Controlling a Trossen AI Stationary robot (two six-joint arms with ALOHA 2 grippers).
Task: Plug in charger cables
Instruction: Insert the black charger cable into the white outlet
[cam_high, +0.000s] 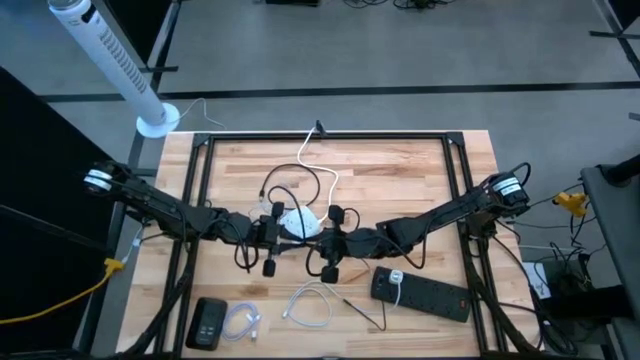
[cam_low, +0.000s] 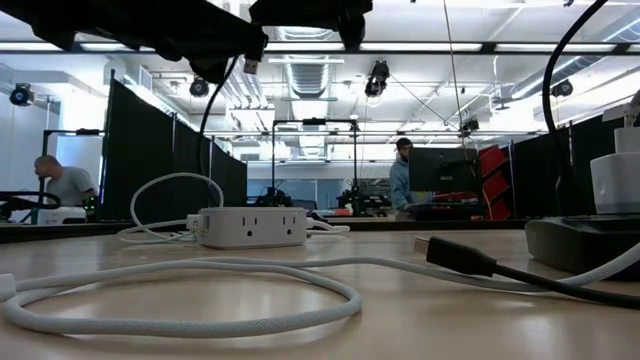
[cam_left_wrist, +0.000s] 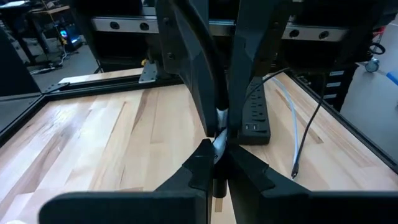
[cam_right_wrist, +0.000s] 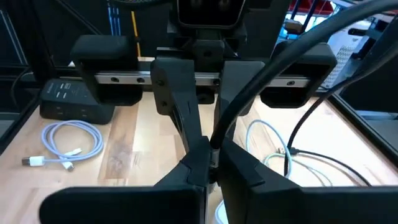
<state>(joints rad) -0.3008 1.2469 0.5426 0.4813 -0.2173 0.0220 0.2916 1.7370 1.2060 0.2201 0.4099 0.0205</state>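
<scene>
I am seeing both arms reaching in from the table's sides and meeting head-on near the middle of the high view, over the white socket cube (cam_high: 296, 223). The left gripper (cam_left_wrist: 216, 134) is sitting closed on a black cable (cam_left_wrist: 211, 68), with something white pinched at its fingertips. The right gripper (cam_right_wrist: 210, 149) is facing it, its fingers pressed together around the same black cable (cam_right_wrist: 261, 81), which is arching away to the upper right of the right wrist view.

The other cables are lying loose: a white coil (cam_high: 310, 305) at the lower centre of the high view, a smaller pale coil (cam_high: 242, 322) beside a black box (cam_high: 208, 322) at lower left, and a thin black lead (cam_high: 362, 312) near the power strip (cam_high: 420, 293) at lower right.

In the low view the arms are cutting across the top edge as dark shapes, so I cannot make out the fingers there. A black plug (cam_low: 455, 255) is resting on the table at right; the strip is cut off by the right edge. From above, the grippers are hiding part of the cube, and I cannot tell which plug end is being held.
</scene>
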